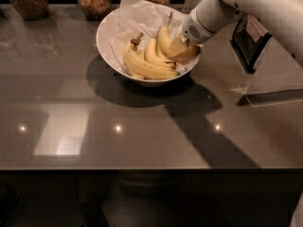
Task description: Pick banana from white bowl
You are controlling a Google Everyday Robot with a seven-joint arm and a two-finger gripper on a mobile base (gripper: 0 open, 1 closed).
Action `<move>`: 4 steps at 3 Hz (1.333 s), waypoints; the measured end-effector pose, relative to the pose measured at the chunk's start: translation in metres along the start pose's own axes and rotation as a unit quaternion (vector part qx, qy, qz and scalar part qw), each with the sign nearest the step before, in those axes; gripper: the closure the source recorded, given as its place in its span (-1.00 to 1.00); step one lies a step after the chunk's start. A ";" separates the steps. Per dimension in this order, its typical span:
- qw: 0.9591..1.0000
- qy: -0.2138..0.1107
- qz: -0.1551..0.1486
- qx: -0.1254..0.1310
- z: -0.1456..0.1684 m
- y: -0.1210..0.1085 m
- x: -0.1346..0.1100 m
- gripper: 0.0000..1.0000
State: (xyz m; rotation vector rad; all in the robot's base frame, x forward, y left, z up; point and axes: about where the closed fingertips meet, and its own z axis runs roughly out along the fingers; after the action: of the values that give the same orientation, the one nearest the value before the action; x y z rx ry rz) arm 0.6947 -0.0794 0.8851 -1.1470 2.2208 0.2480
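The white arm (255, 1) comes in from the upper right, sloping down and to the left. Its perforated wrist (196, 27) tilts downward, placing the tan gripper (181, 49) low inside the right side of the white bowl (106, 44).

A single camera stands before the near edge of the counter (142, 141) and looks steeply down toward its far edge, close enough that the top fills the view. The gripper (182, 50) sits by the far edge, right of middle, in the white bowl (105, 39).
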 end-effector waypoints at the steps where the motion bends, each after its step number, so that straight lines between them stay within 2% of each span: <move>1: 1.000 -0.011 -0.013 0.012 -0.017 0.003 -0.014 1.00; 2: 0.999 -0.024 -0.034 0.023 -0.043 0.013 -0.027 1.00; 3: 0.997 -0.038 -0.057 0.021 -0.072 0.035 -0.027 1.00; 4: 0.997 -0.040 -0.070 0.011 -0.102 0.067 -0.014 1.00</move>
State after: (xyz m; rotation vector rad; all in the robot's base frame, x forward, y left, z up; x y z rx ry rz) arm 0.6031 -0.0727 0.9663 -1.2521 2.0580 0.2079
